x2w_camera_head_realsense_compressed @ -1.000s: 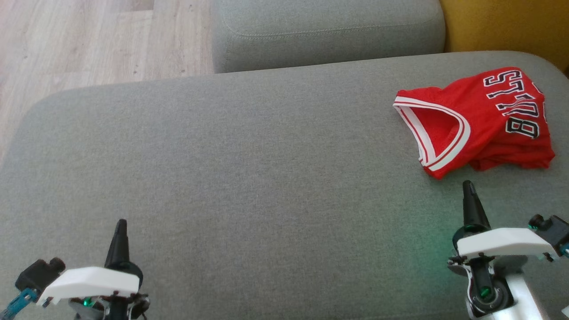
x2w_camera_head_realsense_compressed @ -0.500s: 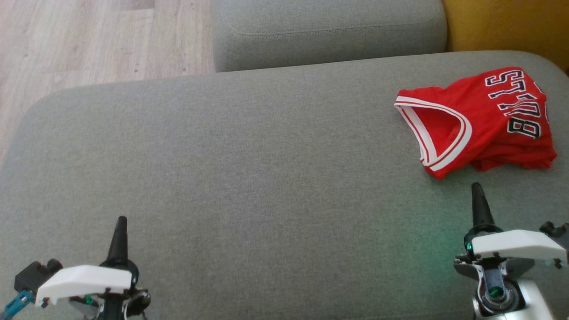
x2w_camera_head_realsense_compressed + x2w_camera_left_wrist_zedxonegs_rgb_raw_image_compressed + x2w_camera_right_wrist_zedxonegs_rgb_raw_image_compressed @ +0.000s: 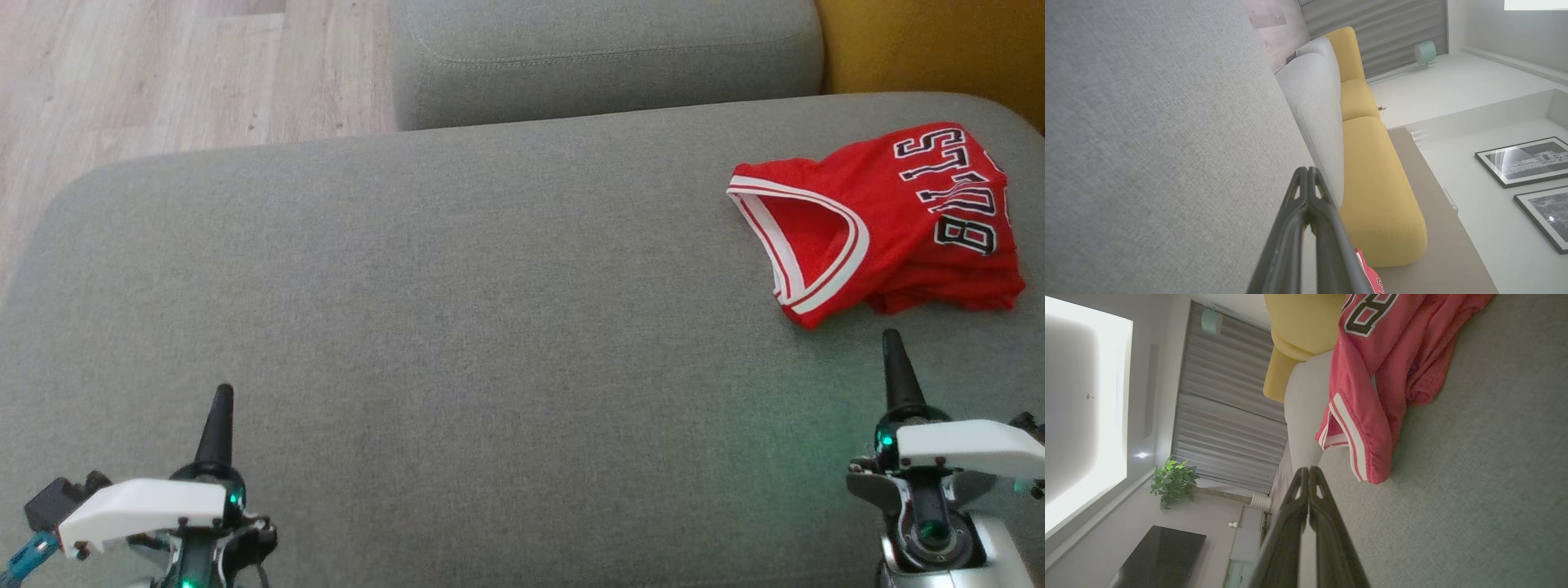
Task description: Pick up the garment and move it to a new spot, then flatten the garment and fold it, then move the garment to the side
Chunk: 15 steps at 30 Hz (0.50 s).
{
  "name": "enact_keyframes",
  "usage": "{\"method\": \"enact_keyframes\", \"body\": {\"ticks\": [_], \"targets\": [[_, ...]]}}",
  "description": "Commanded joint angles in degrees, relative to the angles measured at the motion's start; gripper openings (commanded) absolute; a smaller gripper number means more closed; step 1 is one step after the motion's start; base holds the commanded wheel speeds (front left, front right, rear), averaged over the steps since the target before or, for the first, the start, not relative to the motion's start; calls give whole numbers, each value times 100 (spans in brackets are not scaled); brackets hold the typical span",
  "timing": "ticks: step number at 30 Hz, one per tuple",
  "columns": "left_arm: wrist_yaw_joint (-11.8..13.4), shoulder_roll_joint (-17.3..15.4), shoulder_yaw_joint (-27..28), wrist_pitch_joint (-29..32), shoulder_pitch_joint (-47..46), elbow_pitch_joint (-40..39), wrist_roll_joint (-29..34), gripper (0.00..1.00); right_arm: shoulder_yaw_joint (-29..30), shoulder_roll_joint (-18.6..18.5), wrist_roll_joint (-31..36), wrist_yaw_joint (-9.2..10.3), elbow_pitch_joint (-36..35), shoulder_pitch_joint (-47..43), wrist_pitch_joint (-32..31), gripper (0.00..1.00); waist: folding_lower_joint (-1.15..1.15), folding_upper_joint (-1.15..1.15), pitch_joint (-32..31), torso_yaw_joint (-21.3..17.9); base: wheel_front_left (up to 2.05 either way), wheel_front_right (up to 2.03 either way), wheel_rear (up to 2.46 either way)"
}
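Note:
The garment [image 3: 890, 220] is a red jersey with white trim and black lettering, lying crumpled at the far right of the grey cushion [image 3: 457, 310]. My right gripper [image 3: 892, 343] is shut and empty, its tip a short way in front of the jersey's near edge without touching it. In the right wrist view the jersey [image 3: 1380, 371] lies just beyond the closed right gripper [image 3: 1308, 470]. My left gripper [image 3: 222, 396] is shut and empty at the lower left, far from the jersey. The left wrist view has the closed left gripper [image 3: 1306, 170] over bare cushion and a red corner of the garment [image 3: 1367, 271].
A second grey cushion [image 3: 604, 57] sits behind the main one, with a yellow seat [image 3: 931, 45] at the back right. Wooden floor [image 3: 163, 73] lies beyond the cushion's far left edge. The jersey lies close to the cushion's right edge.
My right gripper has shifted to the right, staying just in front of the jersey. The left gripper has barely moved. The jersey lies as before.

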<state>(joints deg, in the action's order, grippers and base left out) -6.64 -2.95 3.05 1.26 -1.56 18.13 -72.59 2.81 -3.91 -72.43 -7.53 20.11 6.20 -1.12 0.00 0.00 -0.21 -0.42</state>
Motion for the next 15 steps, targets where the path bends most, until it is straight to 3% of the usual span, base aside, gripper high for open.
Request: {"method": "enact_keyframes", "body": {"ticks": [1, 15], "targets": [[-52, -22, 215, 41, -334, -236, -137, 0, -34, 23, -149, 3, -253, 101, -56, 0, 0, 0, 1, 2, 0, 0, 0], [-68, -7, 283, 288, -400, -323, -1066, 0, 174, 64, -1080, 4, -435, 49, -302, 0, 0, 0, 20, 22, 0, 0, 0]]}}
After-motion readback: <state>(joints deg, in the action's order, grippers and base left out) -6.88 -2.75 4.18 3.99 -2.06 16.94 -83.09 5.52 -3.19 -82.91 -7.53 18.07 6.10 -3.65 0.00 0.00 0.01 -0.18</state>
